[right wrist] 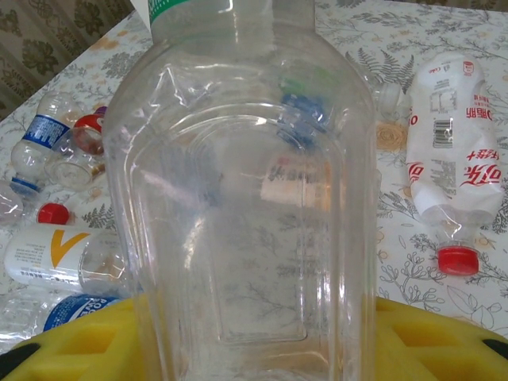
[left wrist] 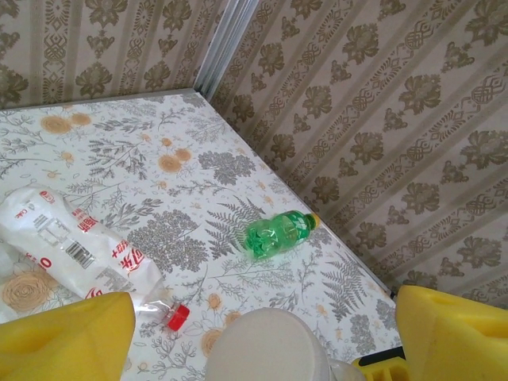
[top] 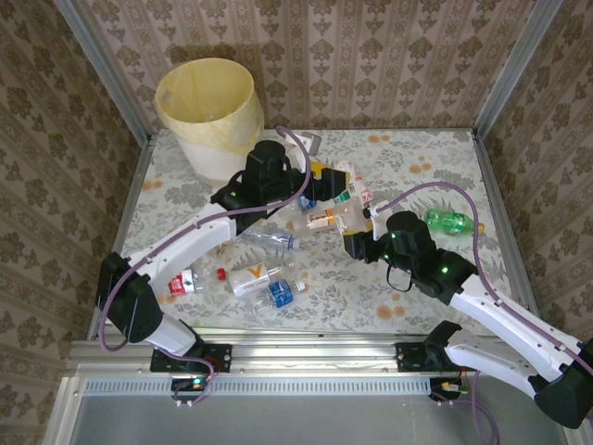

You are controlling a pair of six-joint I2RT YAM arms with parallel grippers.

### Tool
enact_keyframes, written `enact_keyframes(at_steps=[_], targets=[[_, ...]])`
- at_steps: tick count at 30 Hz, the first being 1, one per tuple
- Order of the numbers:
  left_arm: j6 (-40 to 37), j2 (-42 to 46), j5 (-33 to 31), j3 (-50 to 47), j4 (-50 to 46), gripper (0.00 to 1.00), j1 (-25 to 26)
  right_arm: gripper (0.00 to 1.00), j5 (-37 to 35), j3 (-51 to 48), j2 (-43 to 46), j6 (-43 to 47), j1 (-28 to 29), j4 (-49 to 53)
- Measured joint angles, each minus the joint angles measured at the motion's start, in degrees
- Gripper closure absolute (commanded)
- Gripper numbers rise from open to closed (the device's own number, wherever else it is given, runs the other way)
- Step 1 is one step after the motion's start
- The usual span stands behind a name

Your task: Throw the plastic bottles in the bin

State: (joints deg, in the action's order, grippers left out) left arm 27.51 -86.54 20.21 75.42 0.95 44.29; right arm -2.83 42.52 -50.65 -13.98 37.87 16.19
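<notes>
From above, nearest the bases, we see loose bottles lying on the floral table. The right wrist camera tells us more: the right gripper clamps a large clear bottle between its yellow fingers. Beyond it, the left gripper stands spread, its fingers clear of a white rounded object between them. Its camera picks out a crushed red-and-white bottle and, farther off by the wall, a green bottle on its side. In the far left corner stands the bin, lined with a yellowish bag; its contents we cannot make out.
</notes>
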Motion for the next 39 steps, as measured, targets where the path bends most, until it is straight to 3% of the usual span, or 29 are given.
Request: enact_keyframes(at_steps=[11, 20, 26, 34, 39], targets=[[1.7, -2.9, 1.2, 0.0, 1.2, 0.25, 1.0, 0.57, -1.0, 0.6, -0.1, 0.4, 0.3, -0.7], [3.0, -3.2, 2.3, 0.1, 1.4, 0.5, 1.1, 0.57, -1.4, 0.6, -0.1, 0.4, 0.3, -0.6], [3.3, -3.3, 3.0, 0.1, 1.8, 0.51, 1.2, 0.58, -1.5, 0.6, -0.1, 0.4, 0.3, -0.6], [4.1, -3.5, 3.9, 0.1, 2.0, 0.42, 1.2, 0.58, -2.2, 0.6, -0.3, 0.5, 0.3, -0.7], [4.5, -3.5, 4.3, 0.1, 2.1, 0.43, 1.2, 0.58, -2.8, 0.6, -0.5, 0.6, 0.3, -0.7]])
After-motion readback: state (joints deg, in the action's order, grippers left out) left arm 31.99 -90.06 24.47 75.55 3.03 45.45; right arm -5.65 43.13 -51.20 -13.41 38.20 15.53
